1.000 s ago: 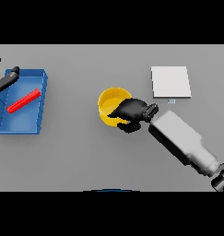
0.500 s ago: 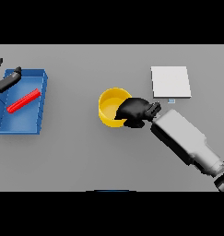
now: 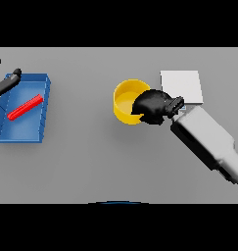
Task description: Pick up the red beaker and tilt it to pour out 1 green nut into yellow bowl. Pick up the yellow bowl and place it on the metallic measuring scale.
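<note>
The yellow bowl (image 3: 124,101) is just left of the metallic measuring scale (image 3: 181,84), a pale square plate at the back right. My right hand (image 3: 154,105) is shut on the bowl's right rim, and its fingers hide that side of the bowl. I can make out no green nut inside the bowl. The red beaker (image 3: 25,107) shows as a slim red shape lying slanted in the blue tray (image 3: 43,112) at the far left. My left hand (image 3: 7,83) hovers over the tray's back left corner with straight fingers, holding nothing.
My right forearm (image 3: 208,142) runs from the lower right edge up to the bowl and covers the scale's near corner. Bare grey table lies between the tray and the bowl.
My right hand has carried the yellow bowl to the right and away from me, closer to the scale. The left hand and the red beaker have stayed put.
</note>
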You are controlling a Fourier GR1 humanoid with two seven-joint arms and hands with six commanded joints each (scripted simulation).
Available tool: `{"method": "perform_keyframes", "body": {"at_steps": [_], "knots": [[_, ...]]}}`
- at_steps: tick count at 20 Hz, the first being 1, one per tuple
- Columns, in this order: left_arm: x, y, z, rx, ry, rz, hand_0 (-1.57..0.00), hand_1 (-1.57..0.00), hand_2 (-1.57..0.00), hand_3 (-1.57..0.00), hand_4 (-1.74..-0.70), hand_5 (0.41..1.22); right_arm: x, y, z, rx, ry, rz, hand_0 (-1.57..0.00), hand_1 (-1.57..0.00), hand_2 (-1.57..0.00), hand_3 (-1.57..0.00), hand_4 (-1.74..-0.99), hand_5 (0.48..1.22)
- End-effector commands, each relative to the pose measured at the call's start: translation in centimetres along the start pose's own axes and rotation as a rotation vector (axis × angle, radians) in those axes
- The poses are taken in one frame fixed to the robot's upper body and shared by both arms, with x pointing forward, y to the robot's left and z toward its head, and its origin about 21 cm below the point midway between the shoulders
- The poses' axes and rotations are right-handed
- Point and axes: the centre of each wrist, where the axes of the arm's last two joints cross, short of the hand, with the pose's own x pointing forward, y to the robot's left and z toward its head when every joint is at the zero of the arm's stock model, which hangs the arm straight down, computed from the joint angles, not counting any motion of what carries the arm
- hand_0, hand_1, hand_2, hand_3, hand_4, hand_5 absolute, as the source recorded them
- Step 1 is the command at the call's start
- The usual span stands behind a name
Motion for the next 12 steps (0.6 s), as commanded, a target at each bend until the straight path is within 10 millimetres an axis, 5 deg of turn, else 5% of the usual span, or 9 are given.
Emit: {"method": "perform_keyframes", "body": {"at_steps": [1, 7, 12], "knots": [[0.0, 0.3, 0.0, -0.002, -0.001, 0.009, 0.0, 0.0, 0.0, 0.0, -0.79, 0.702, -0.1, 0.0, 0.5, -0.007, 0.013, 0.003, -1.56, -1.56, -1.45, -1.2, -1.738, 1.219], [0.1, 0.4, 0.1, -0.009, 0.001, 0.024, 0.0, 0.0, 0.0, 0.0, -0.81, 0.71, -1.6, -0.9, 2.9, -0.057, 0.097, -0.009, -1.54, -1.57, -1.49, -1.19, -1.74, 1.22], [0.0, 0.4, 0.6, -0.007, 0.016, 0.034, 0.0, 0.0, 0.0, 0.0, -0.84, 0.737, -5.4, -2.0, 4.3, -0.152, 0.193, -0.014, -1.56, -1.57, -1.53, -1.16, -1.741, 1.221]]}}
